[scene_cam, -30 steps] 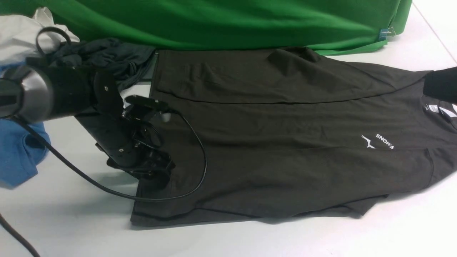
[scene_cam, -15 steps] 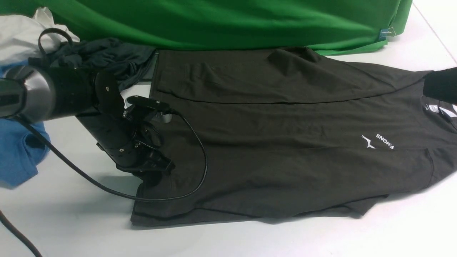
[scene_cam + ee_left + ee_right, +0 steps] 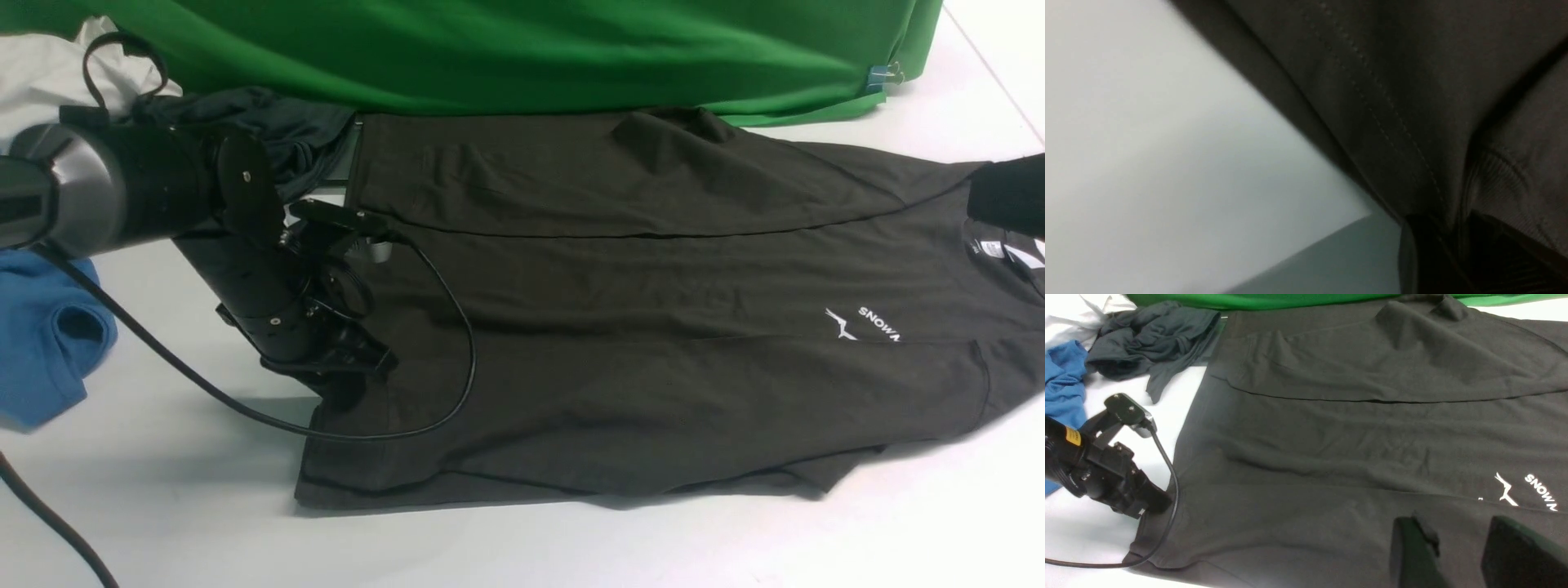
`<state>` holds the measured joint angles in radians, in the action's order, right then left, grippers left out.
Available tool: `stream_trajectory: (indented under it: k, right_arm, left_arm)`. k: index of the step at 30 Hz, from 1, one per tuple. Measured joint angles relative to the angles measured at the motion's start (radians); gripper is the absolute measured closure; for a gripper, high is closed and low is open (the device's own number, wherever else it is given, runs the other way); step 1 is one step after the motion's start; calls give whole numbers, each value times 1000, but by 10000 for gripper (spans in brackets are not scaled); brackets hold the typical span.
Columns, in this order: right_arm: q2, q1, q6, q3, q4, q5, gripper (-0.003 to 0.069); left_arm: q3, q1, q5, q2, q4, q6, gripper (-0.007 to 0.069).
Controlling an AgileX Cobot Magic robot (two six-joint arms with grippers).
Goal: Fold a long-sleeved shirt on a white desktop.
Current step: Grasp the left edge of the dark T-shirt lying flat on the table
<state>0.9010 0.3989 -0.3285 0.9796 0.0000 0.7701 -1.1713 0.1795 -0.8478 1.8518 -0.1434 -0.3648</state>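
Left gripper (image 3: 353, 390) clamps hem of dark charcoal long-sleeved shirt (image 3: 653, 359), nine o'clock.
Lift evenly toward three o'clock; right gripper (image 3: 1455, 531) gapes empty.

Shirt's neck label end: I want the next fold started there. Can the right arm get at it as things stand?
Probably yes. The right tool hangs open over the long-sleeved shirt near its SNOWA lettering, and nothing lies over the neck label.

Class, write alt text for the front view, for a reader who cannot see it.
A black shirt lies flat on a white desktop, sleeves folded in. The left gripper grips its hem; green cloth hangs behind.
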Motion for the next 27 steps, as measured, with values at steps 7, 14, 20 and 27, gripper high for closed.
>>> stream_trajectory:
  k: [7, 14, 20, 27]
  right_arm:
    - [0, 0, 0, 0, 0, 0, 418]
    - [0, 0, 0, 0, 0, -14, 417]
    - [0, 0, 0, 0, 0, -15, 418]
    - [0, 0, 0, 0, 0, -15, 418]
  left_arm:
    - [0, 0, -34, 0, -8, 8, 183]
    - [-14, 15, -24, 1, -68, -124, -52]
    - [-15, 16, -1, 3, -125, -239, -56]
    - [-17, 8, 7, 13, -124, -248, -3]
